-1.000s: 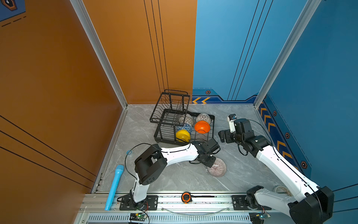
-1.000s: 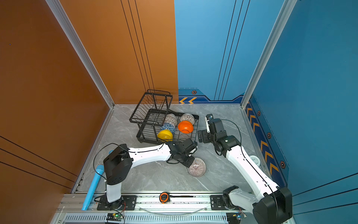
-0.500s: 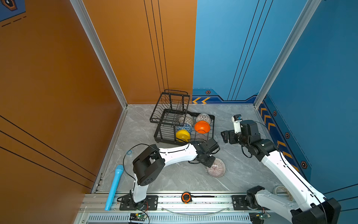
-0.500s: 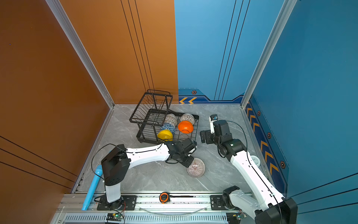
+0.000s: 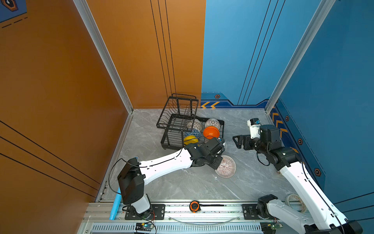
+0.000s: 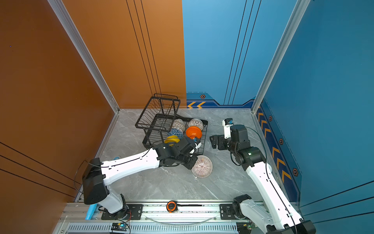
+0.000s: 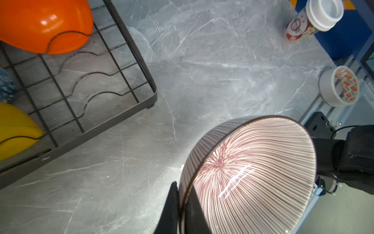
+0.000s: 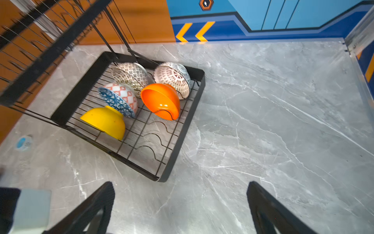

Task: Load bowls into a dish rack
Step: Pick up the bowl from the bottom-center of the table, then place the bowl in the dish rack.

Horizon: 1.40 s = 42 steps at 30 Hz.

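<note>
The black wire dish rack (image 5: 167, 143) stands at the back of the table. In its lower tray lean a yellow bowl (image 5: 190, 139), a blue-white bowl (image 5: 193, 133), an orange bowl (image 5: 211, 132) and two white patterned bowls (image 5: 194, 124) (image 5: 212, 122). A pale radial-striped bowl (image 5: 225, 167) (image 7: 253, 172) is tilted just in front of the rack's near right corner. My left gripper (image 7: 183, 194) is shut on its rim, one finger inside and one outside. My right gripper (image 8: 180, 184) hangs open and empty over bare table to the right of the rack (image 8: 182, 137).
An orange tape measure (image 5: 194, 206) lies on the front rail. A tape roll (image 7: 338, 89) and a white-lidded cup (image 7: 311, 18) sit near the right wall. A blue tube (image 5: 115, 206) lies at the front left. Walls close in three sides.
The right arm has risen a little, still open. The striped bowl in the left gripper has shifted slightly toward the rack.
</note>
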{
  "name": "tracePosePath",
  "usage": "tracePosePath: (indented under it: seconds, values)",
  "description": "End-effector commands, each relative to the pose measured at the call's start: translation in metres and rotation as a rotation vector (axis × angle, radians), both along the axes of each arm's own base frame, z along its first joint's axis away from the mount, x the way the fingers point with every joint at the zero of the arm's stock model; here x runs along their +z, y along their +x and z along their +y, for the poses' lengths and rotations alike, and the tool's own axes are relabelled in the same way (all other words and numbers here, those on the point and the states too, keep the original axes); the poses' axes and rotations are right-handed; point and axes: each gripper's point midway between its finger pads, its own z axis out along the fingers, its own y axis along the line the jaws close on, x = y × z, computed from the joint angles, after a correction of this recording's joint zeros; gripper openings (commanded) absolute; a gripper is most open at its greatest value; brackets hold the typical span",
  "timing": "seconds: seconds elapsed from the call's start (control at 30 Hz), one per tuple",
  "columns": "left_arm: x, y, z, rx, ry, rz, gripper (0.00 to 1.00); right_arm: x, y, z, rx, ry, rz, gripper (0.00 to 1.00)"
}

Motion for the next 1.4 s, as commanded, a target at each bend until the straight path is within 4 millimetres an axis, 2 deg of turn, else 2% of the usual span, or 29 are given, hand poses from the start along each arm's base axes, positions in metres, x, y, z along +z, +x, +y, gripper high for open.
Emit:
tracePosePath:
  seconds: [0.0, 0.13, 0.3, 0.47, 0.7, 0.8, 1.07, 1.27, 1.37]
  values:
    - [0.024, 0.024, 0.027, 0.089, -0.01, -0.091, 0.0, 0.027, -0.012, 0.014, 0.057, 0.101, -0.011, 1.0]
    - [0.042, 0.045, 0.05, 0.18, -0.058, -0.137, 0.0, 0.041, -0.018, 0.034, 0.119, 0.123, -0.014, 1.0]
    - [0.059, 0.063, 0.07, 0.258, -0.113, -0.181, 0.0, 0.045, -0.027, 0.059, 0.183, 0.076, -0.014, 1.0]
    - [0.069, 0.068, 0.078, 0.281, -0.137, -0.202, 0.0, 0.03, -0.031, 0.085, 0.239, 0.025, 0.019, 1.0]
    - [0.079, 0.069, 0.084, 0.297, -0.157, -0.231, 0.0, 0.003, -0.019, 0.094, 0.195, -0.006, 0.096, 0.97]
    - [0.081, 0.069, 0.086, 0.297, -0.159, -0.236, 0.0, -0.006, -0.016, 0.098, 0.189, -0.006, 0.123, 0.91]
    - [0.081, 0.072, 0.09, 0.312, -0.166, -0.247, 0.0, -0.018, -0.015, 0.119, 0.227, 0.021, 0.177, 0.63]
    - [0.082, 0.072, 0.091, 0.314, -0.173, -0.25, 0.0, -0.032, -0.016, 0.129, 0.231, 0.021, 0.218, 0.48]
    - [0.082, 0.072, 0.092, 0.316, -0.177, -0.252, 0.0, -0.036, -0.016, 0.133, 0.236, 0.022, 0.228, 0.44]
